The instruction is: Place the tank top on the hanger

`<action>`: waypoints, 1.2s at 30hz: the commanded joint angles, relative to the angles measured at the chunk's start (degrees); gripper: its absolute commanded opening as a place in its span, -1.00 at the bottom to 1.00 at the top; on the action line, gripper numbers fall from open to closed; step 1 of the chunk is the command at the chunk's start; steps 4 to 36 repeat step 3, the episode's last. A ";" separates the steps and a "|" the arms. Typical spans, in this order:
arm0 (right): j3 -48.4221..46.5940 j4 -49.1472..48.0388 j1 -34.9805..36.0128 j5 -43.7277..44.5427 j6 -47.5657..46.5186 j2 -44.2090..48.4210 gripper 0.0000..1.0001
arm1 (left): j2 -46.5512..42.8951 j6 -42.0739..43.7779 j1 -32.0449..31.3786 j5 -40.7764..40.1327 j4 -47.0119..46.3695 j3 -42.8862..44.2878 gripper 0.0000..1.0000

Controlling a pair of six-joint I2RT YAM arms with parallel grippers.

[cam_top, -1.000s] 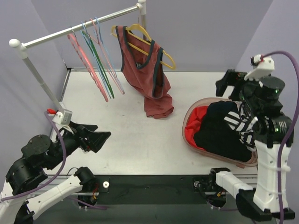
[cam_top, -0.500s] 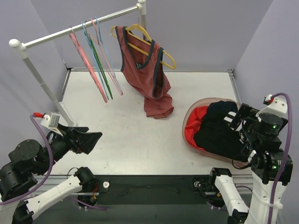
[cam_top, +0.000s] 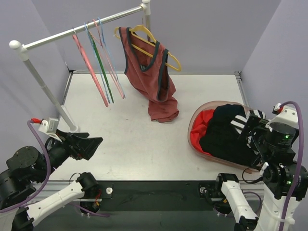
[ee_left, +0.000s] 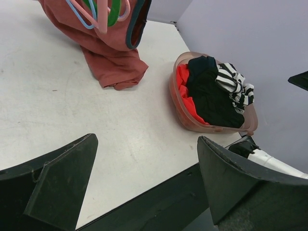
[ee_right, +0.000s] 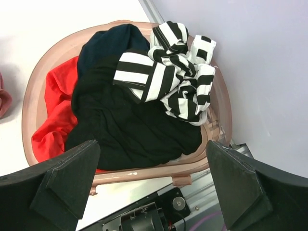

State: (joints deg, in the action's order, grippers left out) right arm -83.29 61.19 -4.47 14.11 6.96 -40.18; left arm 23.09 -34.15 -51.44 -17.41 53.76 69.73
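The tank top (cam_top: 149,72) hangs on the hanger (cam_top: 172,58) near the far edge of the worktop (cam_top: 130,139), well apart from both of my grippers.

My left gripper (cam_top: 94,146) sits at the near left corner of the worktop with its jaws spread wide and nothing between them. Through its wrist camera I see bare worktop between the two fingers, and beyond that the bunched hem of the tank top.

My right gripper (cam_top: 251,134) is at the near right corner, jaws also spread wide and empty. It hovers above the near right side of the basket (cam_top: 189,131). Its wrist camera looks straight down into the basket, which is piled with clothes. A striped garment (ee_right: 168,82) lies on top at the right side. A black garment (cam_top: 221,134) fills the middle, and a red garment (cam_top: 199,127) is tucked against the left wall. The basket stands by the right edge of the worktop.

Farther out, the rail (cam_top: 82,30) runs over the far edge from the left up toward the far right. The hanger is up by its right end, tilted, though I cannot tell how its hook sits on the rail. The tank top drapes down from it, and its lower part lies crumpled on the worktop below. To the left on the same rail hang a pink hanger (cam_top: 91,72), a green hanger (cam_top: 102,67) and a blue hanger (cam_top: 108,53), close together.
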 commanded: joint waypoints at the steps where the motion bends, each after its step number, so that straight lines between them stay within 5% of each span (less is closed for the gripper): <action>1: -2.67 2.00 -0.19 2.58 -1.16 -1.47 1.00 | -1.12 -1.00 -0.76 -1.40 -0.49 1.46 0.92; 36: -2.58 1.92 -0.19 2.94 -1.25 -1.65 1.00 | -1.38 -1.09 -1.03 -1.57 -0.76 1.11 0.92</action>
